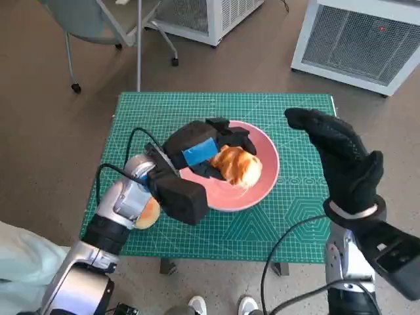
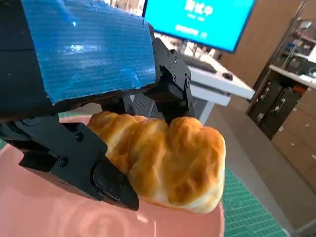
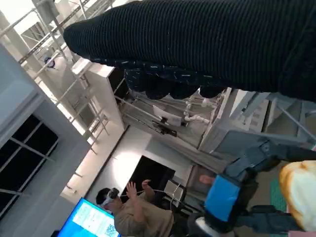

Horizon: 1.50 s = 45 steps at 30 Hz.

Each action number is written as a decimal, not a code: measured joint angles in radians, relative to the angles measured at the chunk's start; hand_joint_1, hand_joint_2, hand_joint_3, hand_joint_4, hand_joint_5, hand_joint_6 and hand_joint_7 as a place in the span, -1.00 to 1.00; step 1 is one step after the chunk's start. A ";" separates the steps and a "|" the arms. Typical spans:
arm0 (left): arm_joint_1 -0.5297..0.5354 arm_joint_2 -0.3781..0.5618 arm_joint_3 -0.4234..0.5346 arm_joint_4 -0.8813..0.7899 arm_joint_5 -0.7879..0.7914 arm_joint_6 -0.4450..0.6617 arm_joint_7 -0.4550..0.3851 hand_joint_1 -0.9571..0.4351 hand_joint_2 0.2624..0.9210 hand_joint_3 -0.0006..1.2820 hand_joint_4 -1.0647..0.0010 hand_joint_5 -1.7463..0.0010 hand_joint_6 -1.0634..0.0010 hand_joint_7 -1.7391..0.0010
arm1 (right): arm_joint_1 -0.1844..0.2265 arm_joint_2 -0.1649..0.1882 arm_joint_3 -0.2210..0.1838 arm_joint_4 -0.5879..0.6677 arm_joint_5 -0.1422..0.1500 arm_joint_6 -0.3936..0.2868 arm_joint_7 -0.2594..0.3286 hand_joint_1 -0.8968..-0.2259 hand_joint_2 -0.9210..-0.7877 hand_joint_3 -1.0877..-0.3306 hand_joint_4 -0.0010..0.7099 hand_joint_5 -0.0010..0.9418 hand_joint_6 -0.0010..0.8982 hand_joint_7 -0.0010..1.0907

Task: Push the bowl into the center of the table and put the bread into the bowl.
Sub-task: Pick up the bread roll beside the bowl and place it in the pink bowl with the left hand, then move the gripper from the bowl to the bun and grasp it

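Left hand (image 1: 209,149) grips bread (image 1: 239,165) over pink bowl (image 1: 262,141); right hand (image 1: 341,157) raised, holding nothing, fingers apart.

A robotics lab or test room. A green cutting mat (image 1: 262,230) covers the small table, white louvred equipment cabinets (image 1: 357,39) stand on the brown floor beyond the fingers, with a wheeled chair (image 1: 98,26). A person wearing a headset (image 3: 129,210) gestures beside a blue monitor (image 3: 91,222) under exposed ceiling ducts.

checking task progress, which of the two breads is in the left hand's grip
The golden bread roll over the pink bowl, held by the left hand. The other bread lies on the mat beside the left forearm.
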 measured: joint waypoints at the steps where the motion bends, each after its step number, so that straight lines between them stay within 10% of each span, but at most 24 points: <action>1: 0.000 0.000 0.000 0.003 -0.003 0.000 -0.011 0.37 0.85 -0.87 0.26 0.66 0.19 0.54 | 0.001 0.000 0.000 -0.003 0.000 0.001 0.000 -0.37 -1.00 0.04 -0.73 -1.00 -1.00 -0.11; 14: 0.009 0.042 0.003 -0.061 0.001 0.032 -0.095 -0.04 0.75 -0.99 0.78 1.00 0.46 0.99 | 0.006 0.004 0.002 -0.020 -0.002 0.012 -0.003 -0.35 -1.00 0.05 -0.73 -1.00 -1.00 -0.11; 45: 0.205 0.315 0.278 -0.364 -0.209 0.062 -0.222 -0.20 0.81 -1.00 0.94 1.00 0.59 1.00 | 0.017 0.011 0.004 -0.042 -0.002 0.023 -0.004 -0.36 -1.00 0.04 -0.74 -1.00 -1.00 -0.11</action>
